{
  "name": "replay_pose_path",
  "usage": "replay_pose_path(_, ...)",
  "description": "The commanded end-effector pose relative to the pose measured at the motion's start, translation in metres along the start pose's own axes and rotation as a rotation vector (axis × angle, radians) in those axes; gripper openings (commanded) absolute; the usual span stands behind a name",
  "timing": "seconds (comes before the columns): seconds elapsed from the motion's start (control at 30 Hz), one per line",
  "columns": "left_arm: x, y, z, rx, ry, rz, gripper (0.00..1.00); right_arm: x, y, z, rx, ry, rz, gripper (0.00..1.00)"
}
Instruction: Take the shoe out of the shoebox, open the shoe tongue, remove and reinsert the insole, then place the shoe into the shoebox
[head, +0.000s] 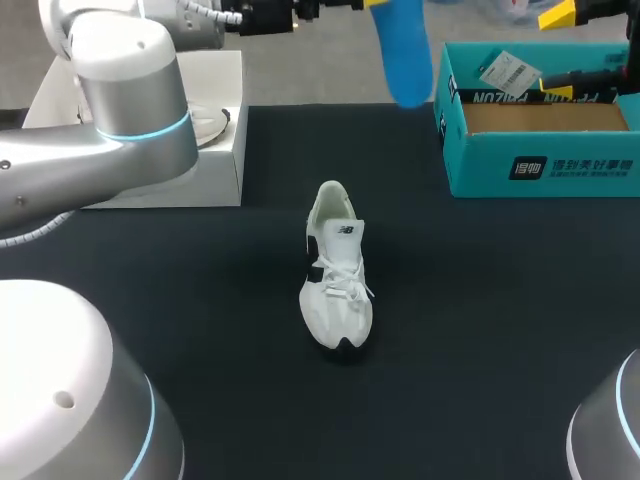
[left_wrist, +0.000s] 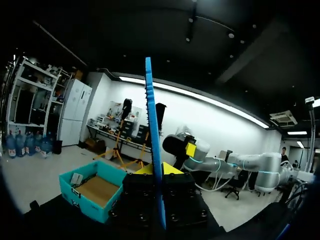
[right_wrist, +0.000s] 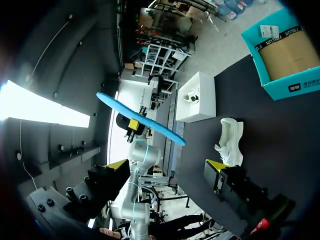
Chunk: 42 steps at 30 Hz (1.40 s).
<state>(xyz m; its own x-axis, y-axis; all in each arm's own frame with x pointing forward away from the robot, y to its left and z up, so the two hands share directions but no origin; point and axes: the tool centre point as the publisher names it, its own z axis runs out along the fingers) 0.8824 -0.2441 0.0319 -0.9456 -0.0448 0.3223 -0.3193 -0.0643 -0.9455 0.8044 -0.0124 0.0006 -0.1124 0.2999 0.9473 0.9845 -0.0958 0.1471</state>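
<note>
In the head view the shoe (head: 337, 270) is seen standing on the bench (head: 500, 330), well apart from the shoebox (head: 540, 150), with the insole (head: 402, 50) held aloft (removal judged done; reinsertion and boxing left). In the left wrist view the left jaws are clamped on the insole. In the right wrist view the right jaws are spread, empty.

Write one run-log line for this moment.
left claw: holds insole up | right claw: open | shoe: on table | box: open

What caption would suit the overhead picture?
White shoe on the table; left arm holds its blue insole aloft near the open shoebox.
</note>
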Motion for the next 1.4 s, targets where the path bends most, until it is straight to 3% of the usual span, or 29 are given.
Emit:
replay_pose_path(0.03, 0.000, 0.002, -0.005, -0.050, 0.125, -0.438, 0.00, 0.000, -0.001, 0.001, -0.002, 0.000, 0.001, 1.00)
replay_pose_path(0.23, 0.006, 0.012, -0.004, -0.085, 0.246, -0.662, 0.00, 0.000, -0.001, 0.001, -0.002, 0.000, 0.001, 1.00)
replay_pose_path(0.43, 0.010, 0.021, 0.002, -0.110, 0.228, -0.825, 0.00, 0.000, -0.001, 0.001, -0.002, 0.000, 0.001, 1.00)
replay_pose_path(0.53, 0.012, 0.022, 0.002, -0.059, 0.189, -0.955, 0.00, 0.000, -0.001, 0.001, -0.002, 0.000, 0.001, 1.00)
replay_pose_path(0.6, 0.014, 0.027, 0.001, -0.069, 0.166, -1.025, 0.00, 0.000, -0.001, 0.001, -0.002, 0.000, 0.001, 1.00)
replay_pose_path(1.1, 0.015, 0.030, 0.001, -0.073, 0.130, -1.028, 0.00, 0.000, -0.001, 0.001, -0.002, 0.000, 0.001, 1.00)
replay_pose_path(1.23, 0.009, 0.041, 0.006, -0.127, 0.120, -0.959, 0.00, 0.000, -0.001, 0.001, -0.002, 0.000, 0.001, 1.00)
replay_pose_path(1.4, 0.004, 0.053, 0.012, -0.109, 0.138, -0.993, 0.00, 0.000, -0.001, 0.001, -0.002, 0.000, 0.001, 1.00)
